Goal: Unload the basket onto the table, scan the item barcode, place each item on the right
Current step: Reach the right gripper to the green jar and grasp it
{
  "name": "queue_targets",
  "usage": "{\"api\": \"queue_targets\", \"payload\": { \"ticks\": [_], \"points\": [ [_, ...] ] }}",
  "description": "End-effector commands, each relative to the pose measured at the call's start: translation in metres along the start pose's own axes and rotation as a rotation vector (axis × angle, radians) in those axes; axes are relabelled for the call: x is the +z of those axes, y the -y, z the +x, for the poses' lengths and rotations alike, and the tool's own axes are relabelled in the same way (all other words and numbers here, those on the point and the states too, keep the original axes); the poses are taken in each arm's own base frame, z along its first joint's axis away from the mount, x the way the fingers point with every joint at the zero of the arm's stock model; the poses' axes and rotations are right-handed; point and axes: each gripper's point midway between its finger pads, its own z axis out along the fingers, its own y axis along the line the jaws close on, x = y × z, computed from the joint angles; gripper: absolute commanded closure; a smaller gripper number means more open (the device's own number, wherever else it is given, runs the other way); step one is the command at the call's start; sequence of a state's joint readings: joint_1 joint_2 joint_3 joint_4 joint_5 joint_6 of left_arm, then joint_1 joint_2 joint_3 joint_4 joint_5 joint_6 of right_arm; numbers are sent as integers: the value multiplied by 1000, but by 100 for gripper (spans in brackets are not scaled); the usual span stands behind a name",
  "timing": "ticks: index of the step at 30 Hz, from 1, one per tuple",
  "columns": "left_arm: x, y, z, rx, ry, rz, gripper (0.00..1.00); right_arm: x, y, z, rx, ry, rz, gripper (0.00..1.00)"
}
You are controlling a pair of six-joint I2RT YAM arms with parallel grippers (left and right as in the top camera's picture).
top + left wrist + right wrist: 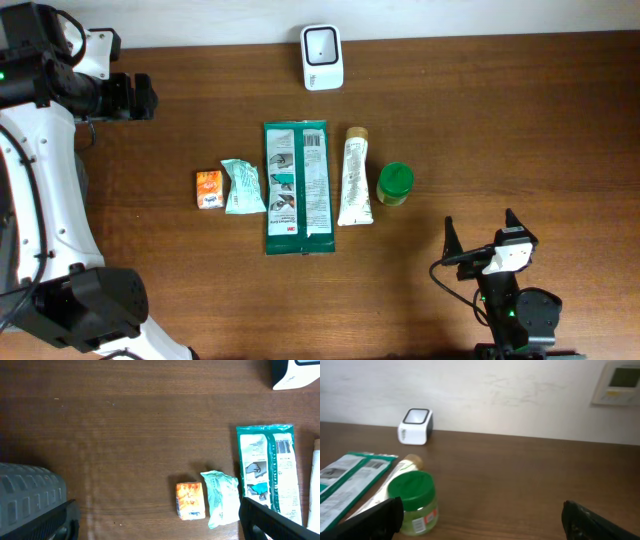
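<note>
Five items lay by one scanner (pixel 322 57), a barcode (pixel 283 446) visible on the green packet (pixel 296 187); my left claw (pixel 160 527) and right claw (pixel 482 238) gaped empty.

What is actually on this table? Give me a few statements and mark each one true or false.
1. The scanner stands near the table's wall-side edge, apart from the row of items. True.
2. The jar has a red lid. False: its lid is green.
3. The right gripper holds the tube. False: it is open and empty, well clear of the tube.
4. The orange box lies right beside the crumpled packet. True.
5. The left gripper is shut. False: its jaws are wide open, holding nothing.
</note>
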State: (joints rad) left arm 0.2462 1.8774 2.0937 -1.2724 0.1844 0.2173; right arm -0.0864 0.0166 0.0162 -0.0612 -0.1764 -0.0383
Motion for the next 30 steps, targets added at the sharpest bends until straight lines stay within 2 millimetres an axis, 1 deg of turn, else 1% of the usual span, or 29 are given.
{"api": "queue_targets", "payload": {
  "ticks": [1,5,8,11,14,19,24,26,28,30],
  "points": [
    [-7,4,-3,16,21,14,1,-7,-9,-31,-15,47,-50,2],
    [-7,4,-3,16,21,14,1,-18,-14,-62,-13,33,-76,2],
    [-7,4,-3,16,21,14,1,-22,-14,-84,-1,-20,-81,2],
    [-7,4,-3,16,21,14,1,-22,-13,-102,15,-91,-84,2],
    [-7,4,-3,16,21,14,1,-16,-12,-116,33,-171,-88,1],
    [-7,4,-3,16,21,14,1,0,-9,-124,77,-364,-98,2],
    [-7,4,-3,16,21,14,1,26,-13,-131,145,-597,-159,2],
    [-7,4,-3,16,21,14,1,32,-12,-131,166,-673,-164,2],
    [-7,4,-3,16,21,14,1,38,-11,-127,187,-756,-166,2],
    [-7,4,-3,16,21,14,1,45,-10,-118,215,-862,-168,2]
  ]
}}
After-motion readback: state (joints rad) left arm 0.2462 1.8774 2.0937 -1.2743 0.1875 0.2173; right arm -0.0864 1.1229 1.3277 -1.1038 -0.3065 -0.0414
